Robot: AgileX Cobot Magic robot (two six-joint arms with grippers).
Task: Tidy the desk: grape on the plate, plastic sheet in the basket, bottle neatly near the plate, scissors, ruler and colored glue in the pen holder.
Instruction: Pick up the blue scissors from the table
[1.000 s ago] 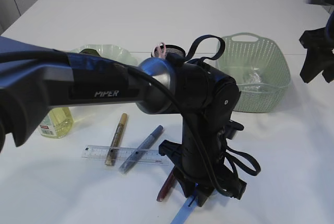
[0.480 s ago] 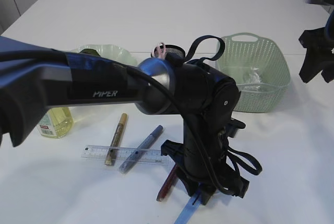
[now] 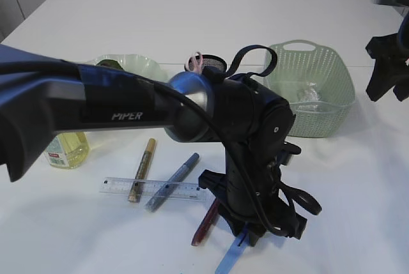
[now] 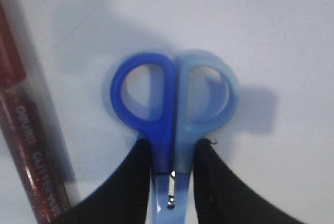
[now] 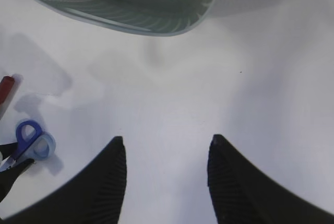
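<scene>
On the white table (image 3: 358,184), near edge, the left gripper (image 4: 172,169) clamps the blue scissors (image 4: 175,104) just below their handles; the right gripper (image 5: 164,177) hangs apart.

The left arm reaches across the middle and bends straight down to the tabletop (image 3: 358,184). Its left end effector (image 4: 172,174) is low, with both black fingers (image 4: 136,182) pressed on the neck of the scissors (image 4: 172,98). The right end effector (image 5: 167,182) hangs high at the side, its two fingers spread apart, holding nothing.
</scene>
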